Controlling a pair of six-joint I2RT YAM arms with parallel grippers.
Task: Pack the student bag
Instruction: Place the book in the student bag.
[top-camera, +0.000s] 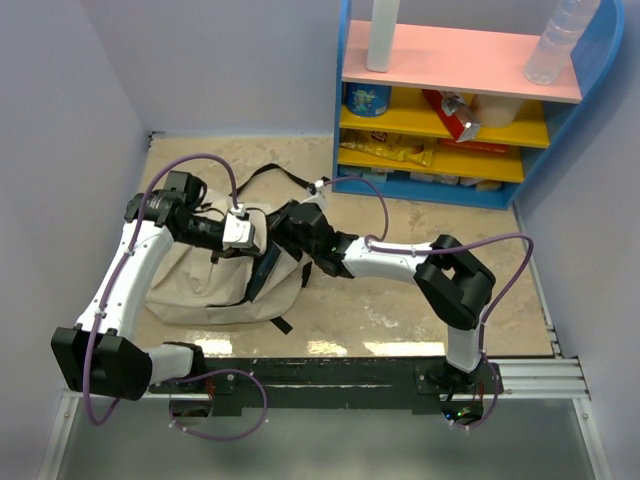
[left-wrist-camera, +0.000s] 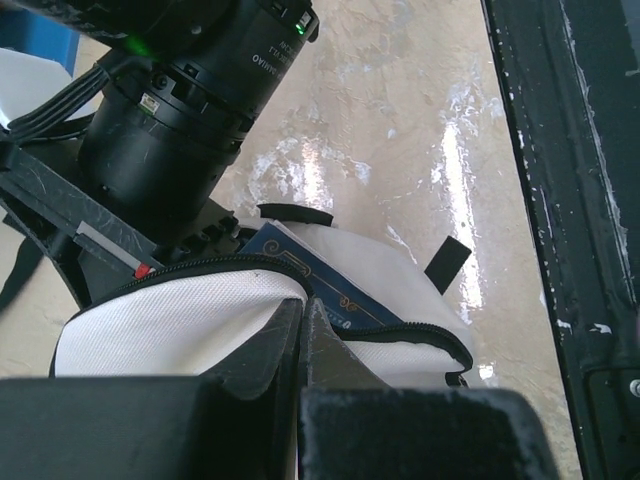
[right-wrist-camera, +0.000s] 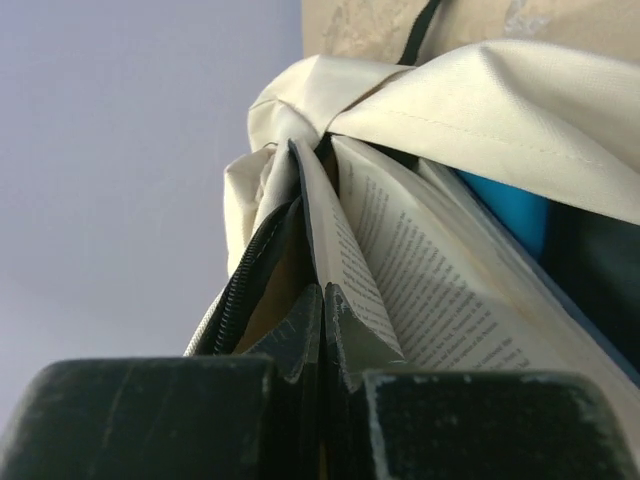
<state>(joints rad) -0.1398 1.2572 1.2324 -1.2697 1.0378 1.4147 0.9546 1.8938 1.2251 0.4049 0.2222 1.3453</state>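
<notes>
Two white-and-black robot arms lean in from their bases at the near edge. The left arm (top-camera: 130, 270) climbs to a raised elbow, then reaches rightward. The right arm (top-camera: 400, 262) folds at a bulky black elbow and stretches its white forearm leftward. Their wrists meet almost tip to tip. The left hand (top-camera: 255, 238) has its black fingers (left-wrist-camera: 285, 345) pressed together on a fold of the large, soft beige canvas student bag (top-camera: 200, 285). The right hand (top-camera: 290, 232), seen close from its own wrist (right-wrist-camera: 322, 310), is likewise pinched shut at the edge of a book inside the bag.
</notes>
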